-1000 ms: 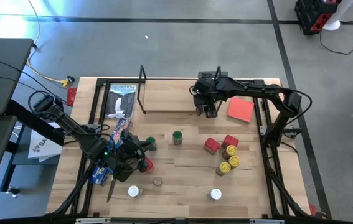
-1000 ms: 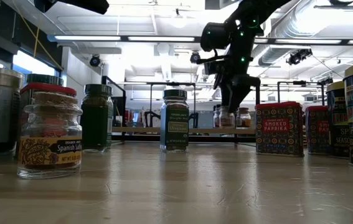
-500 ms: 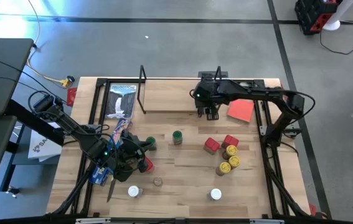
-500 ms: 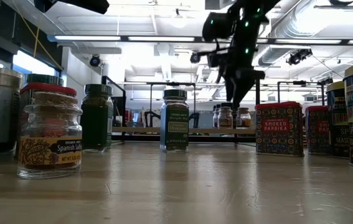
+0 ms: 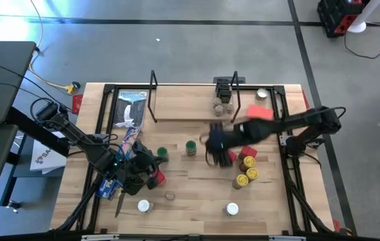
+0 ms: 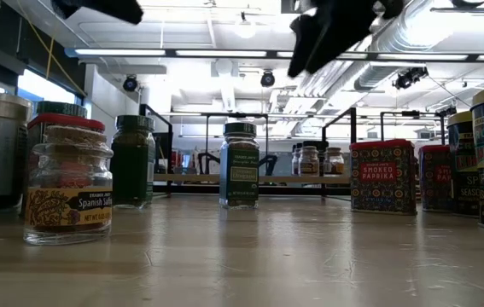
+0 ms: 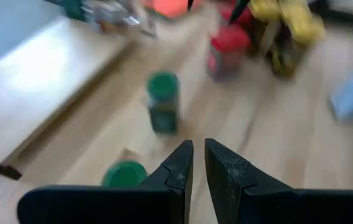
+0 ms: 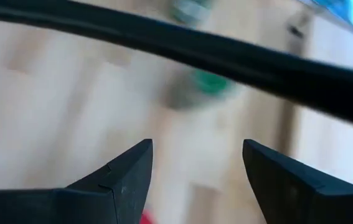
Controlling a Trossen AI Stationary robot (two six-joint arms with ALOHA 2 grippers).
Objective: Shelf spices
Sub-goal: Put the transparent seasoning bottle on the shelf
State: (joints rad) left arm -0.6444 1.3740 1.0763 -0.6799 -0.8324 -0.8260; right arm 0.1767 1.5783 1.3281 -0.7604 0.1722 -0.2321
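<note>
Since the earlier frame our right claw (image 5: 218, 158) has left the shelf (image 5: 190, 107), fingers apart and empty, now at three o'clock of the green-lidded jar (image 5: 191, 147); our left claw (image 5: 151, 163) waits closed at seven o'clock.

We looked straight down on the table (image 5: 196, 194) from overhead, level across it from tabletop height, and closely past each wrist's fingers; all views shared the green-lidded jar (image 5: 191, 146).
</note>
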